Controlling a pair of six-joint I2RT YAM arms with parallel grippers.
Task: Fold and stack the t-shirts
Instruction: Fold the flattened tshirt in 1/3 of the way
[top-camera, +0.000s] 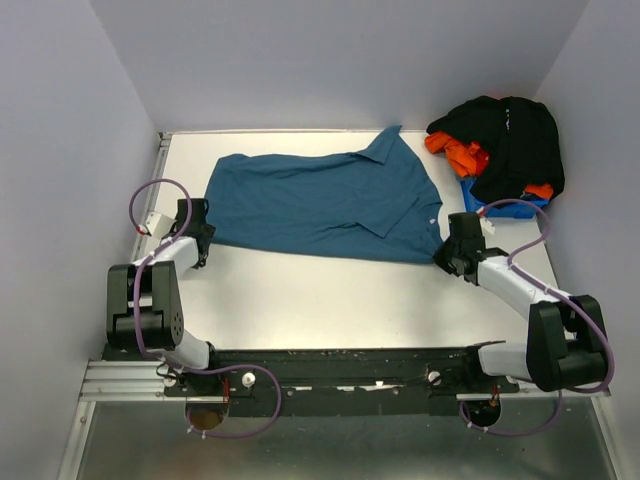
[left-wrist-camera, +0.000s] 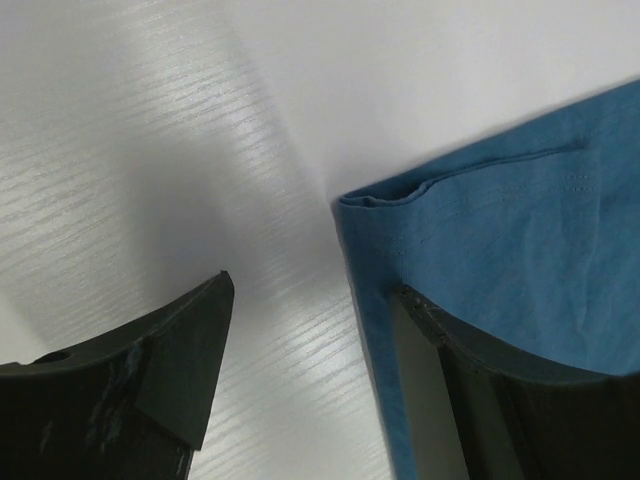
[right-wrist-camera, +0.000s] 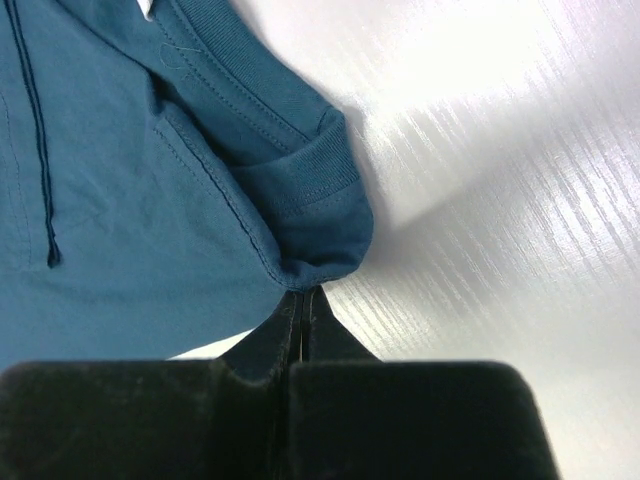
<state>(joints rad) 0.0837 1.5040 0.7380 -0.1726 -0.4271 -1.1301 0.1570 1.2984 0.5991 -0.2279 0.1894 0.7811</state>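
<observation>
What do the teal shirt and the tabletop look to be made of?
The teal shirt: soft matte knit cloth, likely cotton; stitched hems, ribbed neckband, limp folds. The tabletop: hard white board, perhaps laminate; semi-gloss, with fine streaked grain and glare in the wrist views.

Lighting, as I see it: bright, even, from overhead.
Glare: broad white sheen on the glossy white wood-grain tabletop (right-wrist-camera: 500, 150), both wrist views.
Shadows: soft grey, beside the teal-blue cloth shirt (top-camera: 320, 205).
Focus: left pincer (left-wrist-camera: 315, 283), black fingers (left-wrist-camera: 130, 400) slightly soft close-up; overhead view sharp.
</observation>
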